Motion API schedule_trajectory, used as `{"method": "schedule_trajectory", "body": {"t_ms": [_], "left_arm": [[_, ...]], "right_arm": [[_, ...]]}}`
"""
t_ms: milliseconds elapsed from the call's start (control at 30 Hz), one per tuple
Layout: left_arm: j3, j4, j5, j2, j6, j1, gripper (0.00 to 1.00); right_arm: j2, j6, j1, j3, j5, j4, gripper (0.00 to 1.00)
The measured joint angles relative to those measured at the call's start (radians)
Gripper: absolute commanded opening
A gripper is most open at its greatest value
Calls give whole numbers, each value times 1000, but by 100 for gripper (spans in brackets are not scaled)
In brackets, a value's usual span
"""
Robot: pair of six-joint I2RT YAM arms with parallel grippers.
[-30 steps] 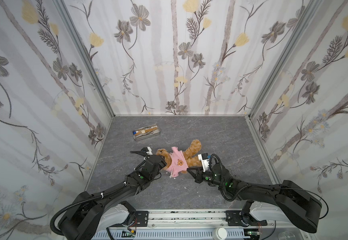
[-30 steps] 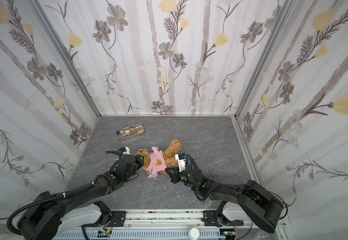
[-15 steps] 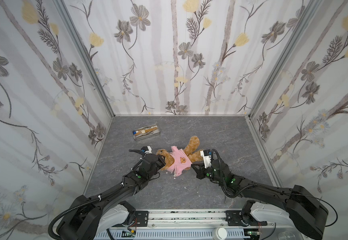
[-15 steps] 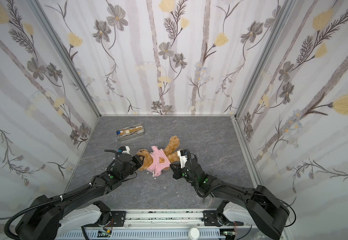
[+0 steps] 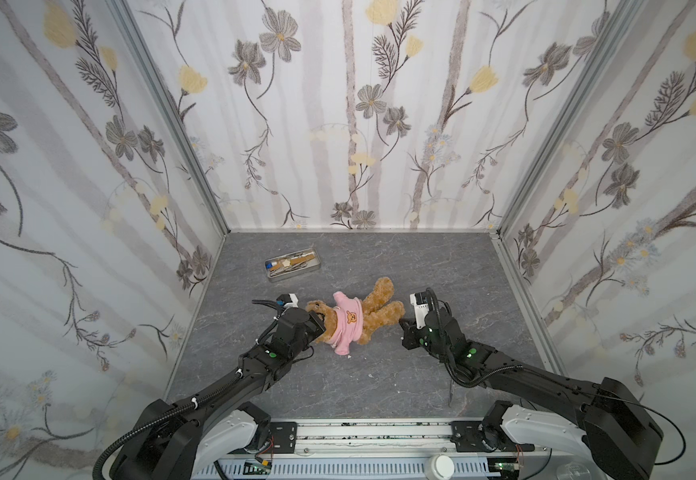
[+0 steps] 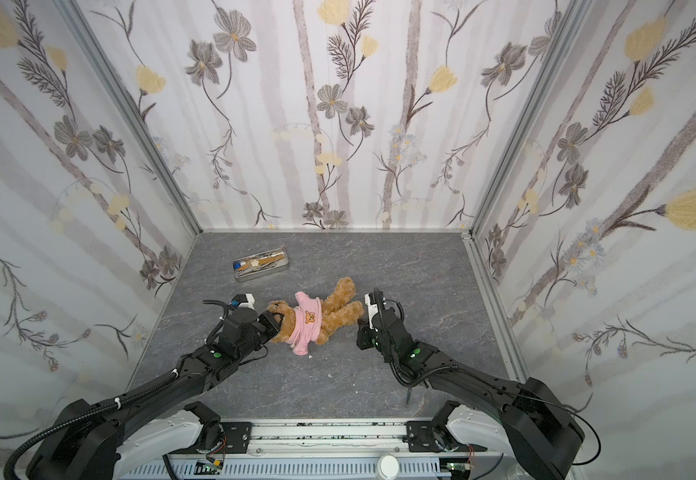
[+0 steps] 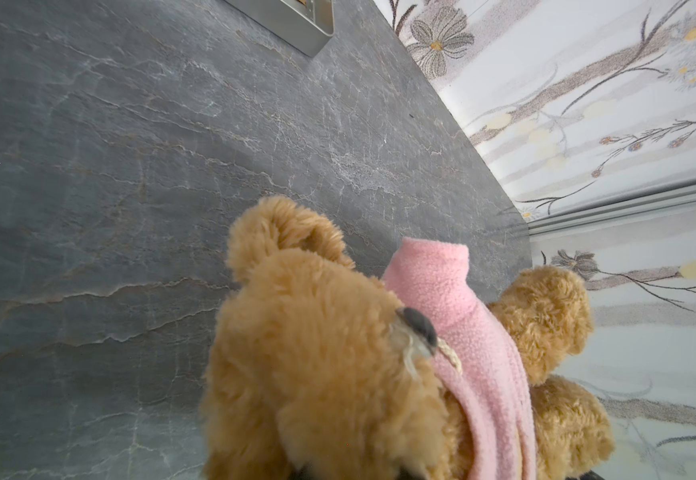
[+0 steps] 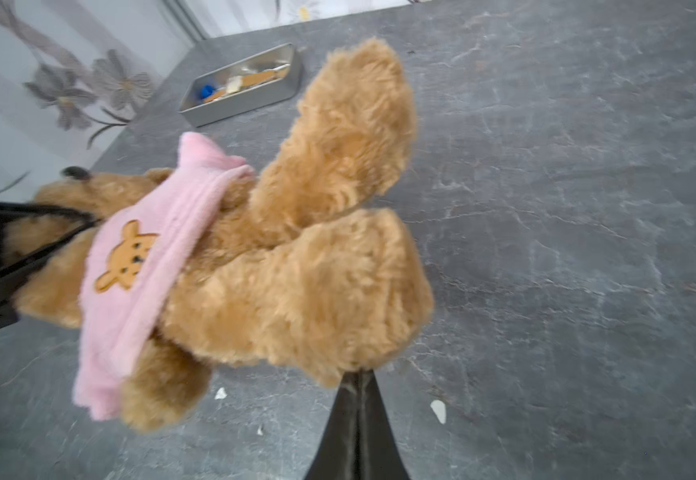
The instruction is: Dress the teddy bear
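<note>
The golden-brown teddy bear (image 5: 373, 309) (image 6: 338, 309) lies across the middle of the grey table, head to the left and legs to the right. It wears a pink shirt (image 5: 348, 328) (image 8: 130, 291) with an orange bear-face emblem, bunched around its chest. My left gripper (image 5: 322, 322) (image 6: 275, 324) is shut on the bear's head, and in the left wrist view the fur (image 7: 317, 353) hides the fingers. My right gripper (image 5: 401, 323) (image 8: 354, 374) is shut, its tips just off the end of the nearer leg.
A metal tray (image 5: 292, 277) (image 6: 263, 275) (image 8: 246, 102) with small tools sits at the back left of the table. Small white scraps (image 8: 437, 410) lie on the table near my right gripper. Flowered walls close in three sides, and a rail runs along the front.
My right gripper has moved back and a little to the right. The left gripper stays on the head and has barely shifted.
</note>
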Motion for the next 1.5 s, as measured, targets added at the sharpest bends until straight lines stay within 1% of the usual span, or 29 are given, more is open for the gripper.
{"method": "schedule_trajectory", "body": {"t_ms": [67,133,233,333,433,567,667,800,900,1167,1367,1500], "left_arm": [[5,-2,10,6,-19,4,0],[9,-2,19,10,-45,10,0],[11,2,43,13,-102,13,0],[13,1,90,15,-166,13,0],[16,1,129,7,-227,13,0],[16,6,169,-3,-294,13,0],[21,8,196,-6,-328,12,0],[29,11,217,-6,-354,3,0],[33,16,230,-5,-371,-6,0],[44,20,241,-2,-398,-23,0],[48,23,240,9,-419,-35,0],[48,23,234,15,-422,-46,0]], "right_arm": [[-7,-41,14,1,-96,31,23],[-2,-79,49,18,-175,40,28],[26,-122,125,21,-248,88,25],[55,-135,193,-15,-256,150,20],[91,-139,231,-28,-203,198,15],[142,-146,256,-40,-88,275,12],[158,-153,257,-67,2,319,12],[175,-182,258,-90,84,391,18],[192,-210,258,-97,119,451,23],[217,-282,258,-103,185,557,24],[232,-312,258,-102,192,603,21],[236,-324,258,-103,192,632,15]]}}
